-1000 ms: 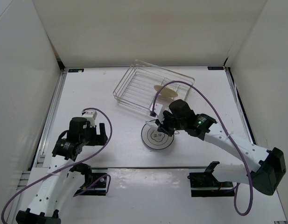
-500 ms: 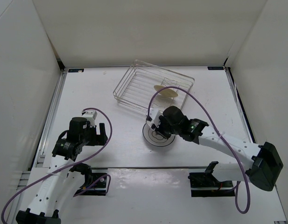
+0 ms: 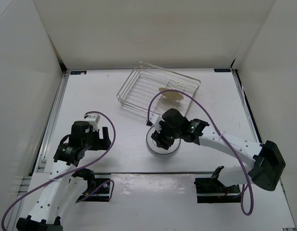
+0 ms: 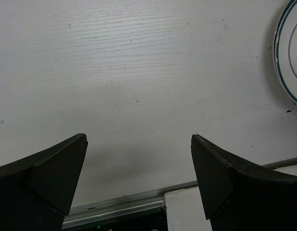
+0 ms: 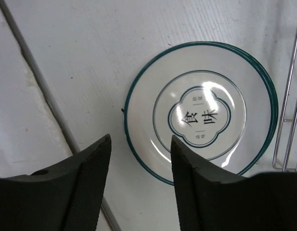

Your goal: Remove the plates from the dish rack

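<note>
A white plate (image 5: pixel 201 115) with a green ringed rim and printed characters lies flat on the table; a second rim shows under its right edge, so it seems to rest on another plate. My right gripper (image 5: pixel 140 139) hovers open just above its near-left edge, touching nothing. From above, the plate (image 3: pixel 155 148) is half hidden under that gripper (image 3: pixel 159 138). A tan plate (image 3: pixel 170 94) stands in the silver wire dish rack (image 3: pixel 134 77). My left gripper (image 4: pixel 138 137) is open and empty at the left, with the white plate's edge (image 4: pixel 289 53) at its far right.
The rack's wire side (image 5: pixel 288 96) runs close to the right of the white plate. A metal seam (image 5: pixel 47 101) crosses the table to the plate's left. White walls enclose the table on three sides.
My right gripper has gone from shut on the white plate's rim to open and has shifted left over it. The plate now lies flat. The left arm has not moved.
</note>
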### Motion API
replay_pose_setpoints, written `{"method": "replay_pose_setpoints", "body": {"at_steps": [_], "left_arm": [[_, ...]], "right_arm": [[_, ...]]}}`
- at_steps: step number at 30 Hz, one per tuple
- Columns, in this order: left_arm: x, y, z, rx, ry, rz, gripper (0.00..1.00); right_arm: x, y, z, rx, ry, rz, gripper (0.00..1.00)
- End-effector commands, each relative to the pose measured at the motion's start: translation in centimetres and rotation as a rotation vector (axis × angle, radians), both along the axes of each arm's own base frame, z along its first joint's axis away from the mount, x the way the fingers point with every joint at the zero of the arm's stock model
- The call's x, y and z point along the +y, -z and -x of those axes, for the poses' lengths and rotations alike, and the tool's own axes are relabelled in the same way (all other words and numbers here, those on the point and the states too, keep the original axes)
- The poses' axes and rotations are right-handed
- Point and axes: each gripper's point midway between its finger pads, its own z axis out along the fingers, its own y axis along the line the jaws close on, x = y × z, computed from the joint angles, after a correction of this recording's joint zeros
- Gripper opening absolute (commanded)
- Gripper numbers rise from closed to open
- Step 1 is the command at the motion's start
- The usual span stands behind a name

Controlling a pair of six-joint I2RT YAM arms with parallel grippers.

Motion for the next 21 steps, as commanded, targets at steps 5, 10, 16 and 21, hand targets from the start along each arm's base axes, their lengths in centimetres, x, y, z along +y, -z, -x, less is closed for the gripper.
{"method": "replay_pose_setpoints", "body": {"at_steps": [5, 10, 16, 21], "left_arm": [[-0.4, -0.7, -0.1, -0.020, 0.014, 0.017, 1.00], [-0.4, -0.7, -0.2, -0.019, 0.014, 0.019, 1.00], [-0.5, -0.7, -0.1, -0.019, 0.020, 0.021, 1.00], [-0.5, -0.7, -0.1, -0.020, 0.016, 0.022, 1.00]], "right_arm": [[1.9, -5.0, 1.0, 0.032, -0.037, -0.112, 0.62], [1.4, -7.6, -4.2, -0.191, 0.079, -0.065, 0.63], [2.9, -7.3, -10.5, -0.338, 0.046, 0.157, 0.68], [5.5, -5.3, -13.9, -0.311, -0.037, 0.222, 0.69]]}}
